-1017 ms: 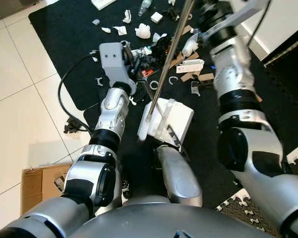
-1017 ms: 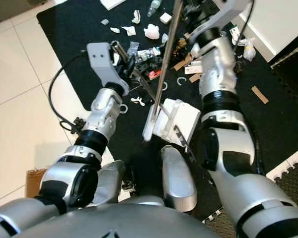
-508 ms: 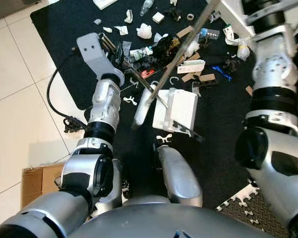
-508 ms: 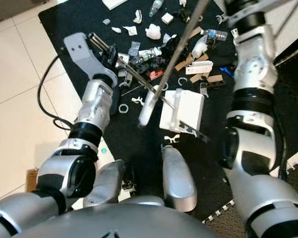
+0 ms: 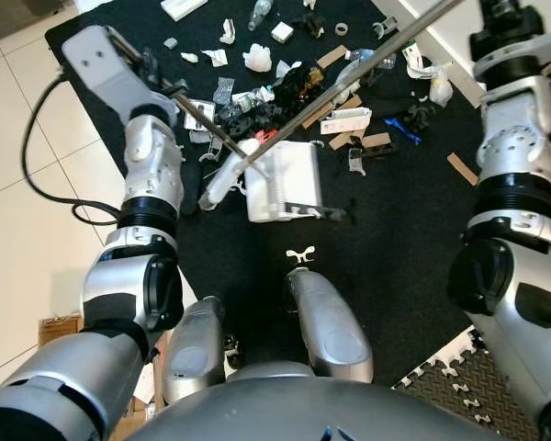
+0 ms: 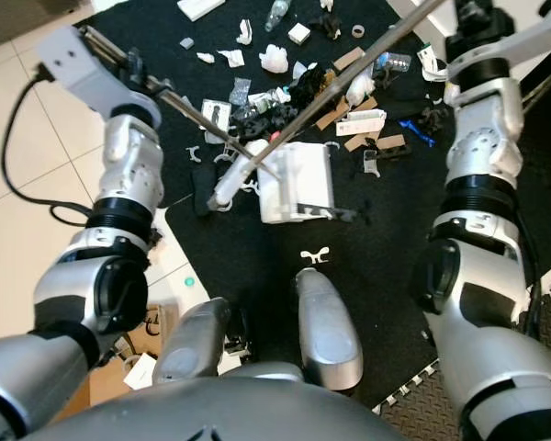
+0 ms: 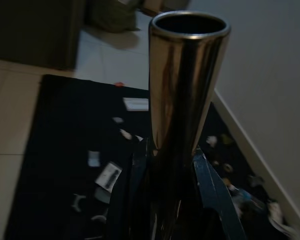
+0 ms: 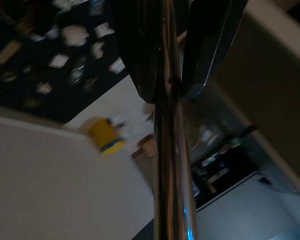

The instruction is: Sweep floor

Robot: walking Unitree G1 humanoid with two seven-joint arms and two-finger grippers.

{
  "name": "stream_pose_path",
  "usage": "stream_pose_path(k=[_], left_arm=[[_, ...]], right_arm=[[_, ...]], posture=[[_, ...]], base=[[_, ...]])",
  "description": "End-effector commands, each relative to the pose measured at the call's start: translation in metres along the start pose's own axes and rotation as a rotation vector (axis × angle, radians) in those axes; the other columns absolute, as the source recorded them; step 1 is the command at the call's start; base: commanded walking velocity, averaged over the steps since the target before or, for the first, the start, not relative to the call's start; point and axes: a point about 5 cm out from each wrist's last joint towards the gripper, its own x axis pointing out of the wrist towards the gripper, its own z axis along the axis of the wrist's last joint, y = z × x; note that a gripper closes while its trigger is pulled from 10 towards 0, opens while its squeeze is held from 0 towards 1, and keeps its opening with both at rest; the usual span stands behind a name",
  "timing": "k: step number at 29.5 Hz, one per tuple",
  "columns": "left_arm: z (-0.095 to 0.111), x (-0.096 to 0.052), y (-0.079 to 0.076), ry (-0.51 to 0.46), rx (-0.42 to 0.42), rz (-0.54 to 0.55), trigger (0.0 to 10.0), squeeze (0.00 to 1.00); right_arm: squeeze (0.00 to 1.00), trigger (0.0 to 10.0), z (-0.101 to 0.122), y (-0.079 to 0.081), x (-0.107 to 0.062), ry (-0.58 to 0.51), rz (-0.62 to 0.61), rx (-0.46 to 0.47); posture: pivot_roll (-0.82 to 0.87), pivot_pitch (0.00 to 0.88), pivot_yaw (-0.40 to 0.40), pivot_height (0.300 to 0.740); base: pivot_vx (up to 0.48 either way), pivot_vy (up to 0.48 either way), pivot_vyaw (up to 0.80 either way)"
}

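A shiny, round metal pole point(image 8: 169, 150) runs lengthwise through the right wrist view, clamped between the two dark fingers point(image 8: 210, 45) of the right claw point(image 8: 167, 75). Beyond it lies a black mat point(image 8: 35, 75) strewn with blurred pale scraps point(image 8: 72, 35), and a small yellow object point(image 8: 104, 135) sits on a lighter surface

blk mat point(image 5: 413, 230), tile floor point(image 5: 28, 239), wht wall point(image 7: 260, 75)

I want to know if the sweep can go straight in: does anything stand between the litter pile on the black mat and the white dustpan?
Nothing visible blocks it. The litter pile lies just beyond the white dustpan on the black mat, some scraps already at its edge. The broom pole, in the right end effector, crosses above.
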Motion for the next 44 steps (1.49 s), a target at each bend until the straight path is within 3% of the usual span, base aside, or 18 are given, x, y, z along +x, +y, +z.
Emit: stream_pose_path(k=[1,2,5,10,16,17,20,21,25,27,29,33,35,39,44], left_arm=[[-0.001,-0.001,0.001,-0.014,0.038,-0.002,10.0,0.00],[-0.001,-0.001,0.001,-0.014,0.038,-0.002,10.0,0.00],[-0.012,-0.007,-0.011,0.015,0.029,-0.031,10.0,0.00],[-0.017,-0.010,-0.020,0.022,0.027,-0.052,10.0,0.00],[-0.010,-0.006,-0.019,-0.003,0.027,-0.042,10.0,0.00],[-0.007,-0.004,-0.017,-0.016,0.030,-0.037,10.0,0.00],[-0.004,-0.002,-0.016,-0.026,0.031,-0.034,10.0,0.00],[-0.001,-0.001,-0.015,-0.035,0.031,-0.035,10.0,0.00],[0.003,-0.001,-0.015,-0.055,0.016,-0.046,10.0,0.00],[0.004,-0.001,-0.015,-0.058,0.014,-0.046,10.0,0.00],[0.008,0.000,-0.010,-0.070,-0.014,-0.024,10.0,0.00],[0.013,0.001,-0.002,-0.090,-0.034,0.002,10.0,0.00],[0.020,0.003,0.010,-0.113,-0.029,0.040,10.0,0.00],[0.024,0.005,0.019,-0.125,-0.026,0.070,10.0,0.00],[0.029,0.006,0.028,-0.134,-0.031,0.101,10.0,0.00]], right_arm=[[0.00,10.0,0.013,0.022,0.007,-0.051,0.150,0.072],[0.00,10.0,0.013,0.022,0.007,-0.051,0.150,0.072],[0.00,10.0,0.006,0.052,0.007,-0.005,0.350,0.241],[0.00,10.0,-0.017,0.072,-0.001,0.130,0.463,0.294],[0.00,10.0,-0.046,0.068,-0.019,0.352,0.441,0.298],[0.00,10.0,-0.055,0.063,-0.031,0.441,0.448,0.255],[0.00,10.0,-0.061,0.057,-0.039,0.501,0.438,0.202],[0.00,10.0,-0.059,0.049,-0.040,0.512,0.411,0.125],[0.00,10.0,-0.039,0.027,-0.026,0.422,0.274,-0.044],[0.00,10.0,-0.036,0.024,-0.024,0.410,0.254,-0.054],[0.00,10.0,-0.010,0.011,-0.014,0.276,0.154,-0.064],[0.00,10.0,0.014,0.001,-0.009,0.170,0.081,-0.062],[0.00,10.0,0.035,-0.009,-0.009,0.103,0.030,-0.082],[0.00,10.0,0.046,-0.018,-0.009,0.069,-0.015,-0.114],[0.00,10.0,0.063,-0.041,-0.013,-0.033,-0.189,-0.144]], posture=[[-0.10,0.106,-0.022,0.740],[-0.10,0.106,-0.022,0.740],[-0.10,0.106,-0.022,0.740],[-0.10,0.106,-0.023,0.740],[-0.10,0.105,-0.033,0.740],[-0.10,0.105,-0.034,0.740],[-0.10,0.105,-0.034,0.740],[-0.10,0.103,-0.031,0.740],[-0.10,0.101,-0.029,0.740],[-0.10,0.101,-0.029,0.740],[-0.09,0.095,-0.026,0.740],[-0.09,0.092,-0.029,0.740],[-0.09,0.092,-0.029,0.740],[-0.09,0.089,-0.033,0.740],[-0.09,0.087,-0.032,0.740]], base=[[0.000,0.000,0.00],[0.000,0.000,0.00],[0.000,0.000,0.00],[0.000,0.000,0.00],[0.000,0.000,0.00],[0.000,0.000,0.00],[0.000,0.000,0.00],[0.000,0.000,0.00],[0.000,0.000,0.00],[0.000,0.000,0.00],[0.000,0.000,0.00],[0.000,0.000,0.00],[0.000,0.000,0.00],[0.000,0.000,0.00],[0.000,0.000,0.00]])
